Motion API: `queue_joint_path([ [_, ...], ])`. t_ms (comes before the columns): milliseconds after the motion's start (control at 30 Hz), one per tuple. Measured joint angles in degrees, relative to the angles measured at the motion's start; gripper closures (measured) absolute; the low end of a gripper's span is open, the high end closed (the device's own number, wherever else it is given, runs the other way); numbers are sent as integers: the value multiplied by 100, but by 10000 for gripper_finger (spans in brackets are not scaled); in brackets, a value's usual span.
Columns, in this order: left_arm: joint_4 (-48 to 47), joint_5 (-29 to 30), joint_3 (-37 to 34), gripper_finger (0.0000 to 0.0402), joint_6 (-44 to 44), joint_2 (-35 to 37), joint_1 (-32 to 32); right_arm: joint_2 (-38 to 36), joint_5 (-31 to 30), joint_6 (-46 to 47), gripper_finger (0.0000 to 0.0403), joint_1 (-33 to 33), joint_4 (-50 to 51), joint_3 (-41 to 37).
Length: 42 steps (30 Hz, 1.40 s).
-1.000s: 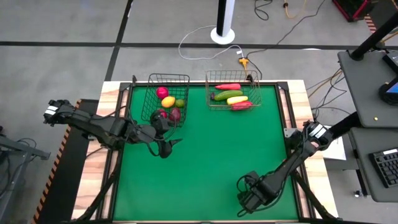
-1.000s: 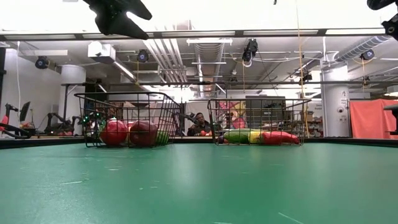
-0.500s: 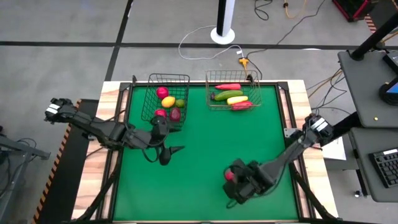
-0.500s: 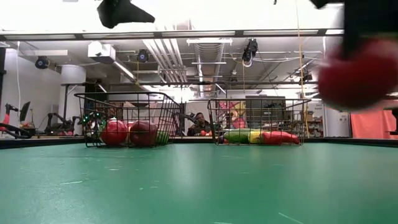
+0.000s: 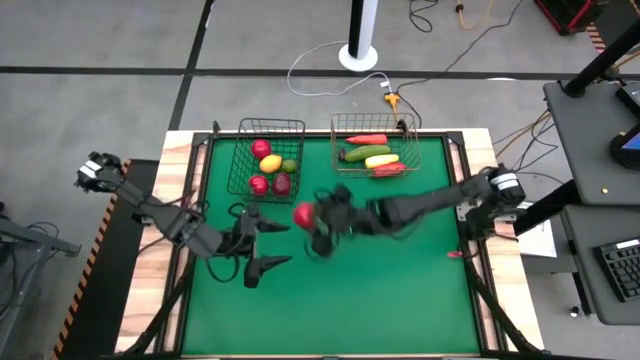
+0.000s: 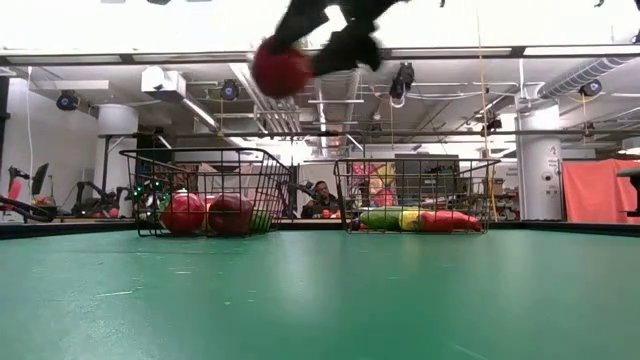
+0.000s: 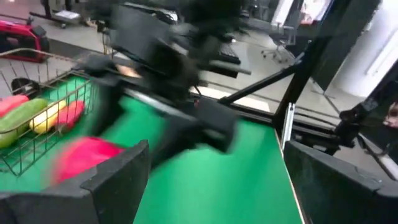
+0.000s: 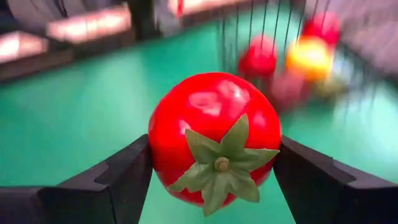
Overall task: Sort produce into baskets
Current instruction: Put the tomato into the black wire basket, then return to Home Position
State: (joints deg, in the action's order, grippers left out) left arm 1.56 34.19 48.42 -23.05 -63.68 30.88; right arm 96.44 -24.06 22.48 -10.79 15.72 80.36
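Both arms are dark, nearly black, built of slim jointed segments; the left arm's outer base joint is pale grey-white with dark markings; the right arm carries a similar whitish collar near its base; the left tool [image 5: 262,246] ends in two tapered, pointed black fingers [image 7: 115,180], broad, flat and matte in its wrist view; the right tool [image 8: 214,162] has matching black wedge-shaped fingers [image 8: 118,180] with angular bevelled edges.

Glossy, smooth plastic tomato [image 8: 213,137] between matt dark jaws; thin wire-mesh black basket [image 5: 269,158] beyond them. Matt green table [image 5: 380,280]; pale wood edge.
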Motion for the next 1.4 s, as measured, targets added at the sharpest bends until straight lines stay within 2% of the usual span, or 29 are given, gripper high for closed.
queue_joint_path([
  [100, 15, 270, 5, 54, -43, 0, 148, 120, 291, -1091, 113, 605, -1199, 0],
  [200, 127, 519, 26, 54, -61, 0, 289, 278, 334, -1866, 113, 1147, -2020, 0],
  [400, 611, 674, 26, 54, 206, 71, 500, 671, 357, -2704, 113, 1968, -2861, -2],
  [500, 796, 734, 28, 54, 406, 177, 535, 873, 815, -2793, 113, 2282, -3206, 34],
  [633, 891, 754, 28, 54, 566, 311, 533, 1229, 1250, -2703, 113, 2568, -3271, 253],
  [767, 878, 754, 28, 54, 608, 370, 531, 1514, 1261, -2693, 109, 2677, -3205, 464],
  [1067, 780, 1009, 28, 54, 755, 361, 531, 1705, 1270, -2637, 64, 2745, -2809, 819],
  [1400, 722, 1043, 28, 54, 756, 361, 531, 1666, 1266, -2610, 72, 2766, -2723, 831],
])
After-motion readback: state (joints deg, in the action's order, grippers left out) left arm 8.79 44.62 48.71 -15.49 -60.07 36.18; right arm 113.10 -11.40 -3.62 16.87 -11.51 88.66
